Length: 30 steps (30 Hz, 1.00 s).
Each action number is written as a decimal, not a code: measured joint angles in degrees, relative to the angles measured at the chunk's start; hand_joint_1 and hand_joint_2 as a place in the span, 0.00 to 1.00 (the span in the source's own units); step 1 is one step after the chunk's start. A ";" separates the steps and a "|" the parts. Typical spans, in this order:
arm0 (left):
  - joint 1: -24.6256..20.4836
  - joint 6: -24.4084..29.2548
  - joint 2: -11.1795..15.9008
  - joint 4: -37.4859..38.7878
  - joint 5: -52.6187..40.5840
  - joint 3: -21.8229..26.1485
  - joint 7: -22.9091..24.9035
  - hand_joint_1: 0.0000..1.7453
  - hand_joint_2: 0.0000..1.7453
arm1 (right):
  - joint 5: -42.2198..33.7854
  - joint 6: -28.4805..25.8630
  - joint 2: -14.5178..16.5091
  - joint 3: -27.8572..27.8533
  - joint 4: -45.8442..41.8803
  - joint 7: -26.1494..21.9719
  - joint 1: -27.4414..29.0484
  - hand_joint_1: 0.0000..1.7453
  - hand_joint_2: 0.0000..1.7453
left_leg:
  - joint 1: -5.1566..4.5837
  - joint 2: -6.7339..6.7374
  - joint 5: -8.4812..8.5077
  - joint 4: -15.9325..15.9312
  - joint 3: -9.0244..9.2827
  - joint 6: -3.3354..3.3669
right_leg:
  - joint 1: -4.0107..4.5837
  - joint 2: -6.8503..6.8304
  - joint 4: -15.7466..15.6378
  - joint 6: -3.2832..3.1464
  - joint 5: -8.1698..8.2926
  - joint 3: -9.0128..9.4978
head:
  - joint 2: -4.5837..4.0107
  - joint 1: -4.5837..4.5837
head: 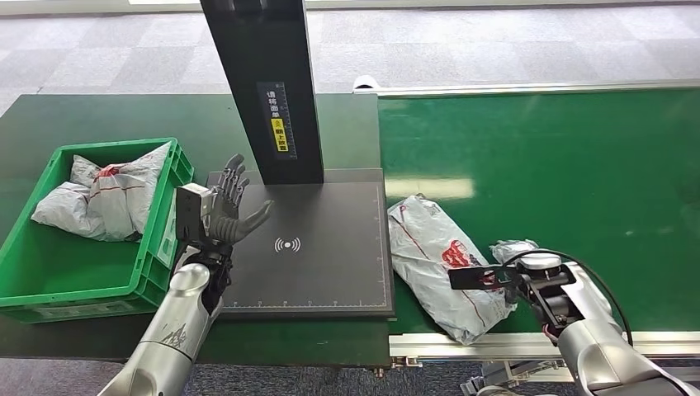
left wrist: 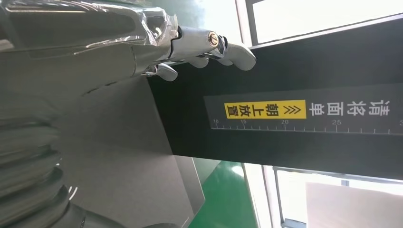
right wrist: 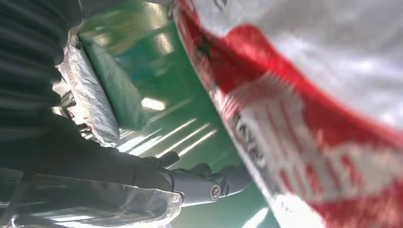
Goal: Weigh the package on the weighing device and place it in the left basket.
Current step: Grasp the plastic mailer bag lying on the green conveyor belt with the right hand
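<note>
A grey-white package with red print lies on the green conveyor belt, just right of the black weighing platform. My right hand is at the package's right edge; in the right wrist view its fingers stretch along the belt beside the package with a strip of green between them, holding nothing. My left hand is raised over the platform's left edge, fingers spread and empty; its fingertips point toward the scale's black column. The green left basket holds other grey packages.
The scale's black column rises from the back of the platform, carrying a yellow label. The basket stands close against the platform's left side. The belt's metal rail runs along the front edge below the package.
</note>
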 joint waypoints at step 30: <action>5.79 -1.27 1.94 -6.31 1.62 -0.17 -0.11 0.00 1.00 | -29.20 -39.65 2.01 2.23 -11.98 -16.07 4.66 0.00 1.00 | 0.06 0.18 0.00 -0.04 0.32 -0.03 | 0.09 0.17 0.03 -0.02 0.00 0.26 | 0.00 -0.01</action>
